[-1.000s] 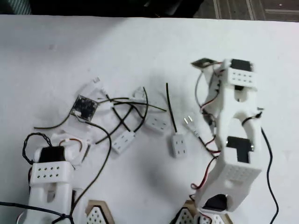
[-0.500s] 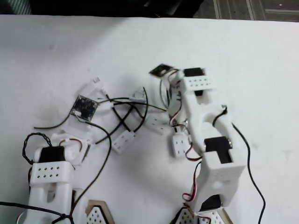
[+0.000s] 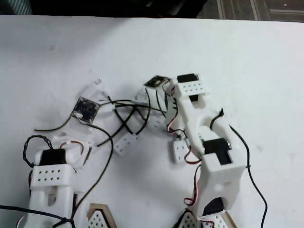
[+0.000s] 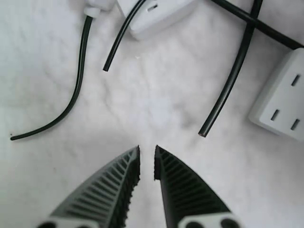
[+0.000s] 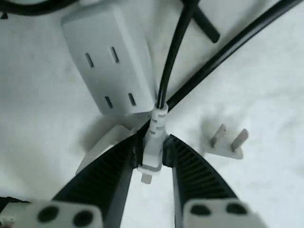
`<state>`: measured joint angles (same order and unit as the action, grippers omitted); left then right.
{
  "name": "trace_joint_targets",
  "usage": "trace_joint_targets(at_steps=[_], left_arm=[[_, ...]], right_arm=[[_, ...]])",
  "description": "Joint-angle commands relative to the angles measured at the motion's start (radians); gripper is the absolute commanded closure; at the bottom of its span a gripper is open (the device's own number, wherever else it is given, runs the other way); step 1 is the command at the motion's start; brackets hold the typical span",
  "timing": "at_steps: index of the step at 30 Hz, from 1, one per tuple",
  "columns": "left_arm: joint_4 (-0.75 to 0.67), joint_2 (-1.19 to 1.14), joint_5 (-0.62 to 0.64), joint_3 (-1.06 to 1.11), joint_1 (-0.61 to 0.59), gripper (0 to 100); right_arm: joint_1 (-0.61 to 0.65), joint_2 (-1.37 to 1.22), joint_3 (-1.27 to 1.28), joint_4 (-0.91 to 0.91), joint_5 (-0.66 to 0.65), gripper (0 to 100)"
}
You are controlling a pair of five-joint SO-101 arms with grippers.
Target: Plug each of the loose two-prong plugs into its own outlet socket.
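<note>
My right gripper (image 5: 152, 141) is shut on a white two-prong plug (image 5: 152, 159) whose black cord (image 5: 173, 52) runs away over the table. Just beyond it lies a white socket block (image 5: 111, 61) with its slots facing up. A second loose plug (image 5: 228, 141) lies beside the fingers with its prongs showing. In the high view the right arm (image 3: 213, 161) stretches over the middle socket blocks (image 3: 179, 151). My left gripper (image 4: 147, 156) is slightly open and empty, low over bare table, short of a socket block (image 4: 285, 104) and a cut cord end (image 4: 202, 134).
Black cords (image 3: 128, 114) tangle across the table's middle around another socket block (image 3: 126, 142). A small circuit board on a white mount (image 3: 85, 109) lies at the left. The left arm (image 3: 50, 175) stands at the near left corner. Wooden bases (image 3: 97, 216) line the front edge.
The right arm has swung left from the table's right side to over the middle socket blocks, covering the plug that lay there. The left arm has not moved.
</note>
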<state>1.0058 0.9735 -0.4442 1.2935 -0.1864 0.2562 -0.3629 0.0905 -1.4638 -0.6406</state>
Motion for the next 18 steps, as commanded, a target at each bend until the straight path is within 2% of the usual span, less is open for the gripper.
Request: trace_joint_targets(at_steps=[1,8,11,18], left_arm=[[-0.014,0.022,-0.011,0.002,-0.004,93],[-0.014,0.022,-0.011,0.002,-0.004,93],[-0.014,0.022,-0.011,0.002,-0.004,93],[-0.014,0.021,-0.011,0.002,-0.004,93]], right_arm=[[0.004,-0.028,-0.038,-0.024,0.006,91.8],[-0.005,-0.108,-0.160,-0.143,0.006,92.0],[-0.010,-0.111,-0.199,-0.160,0.006,97.9],[-0.012,-0.021,-0.236,-0.252,0.006,98.1]])
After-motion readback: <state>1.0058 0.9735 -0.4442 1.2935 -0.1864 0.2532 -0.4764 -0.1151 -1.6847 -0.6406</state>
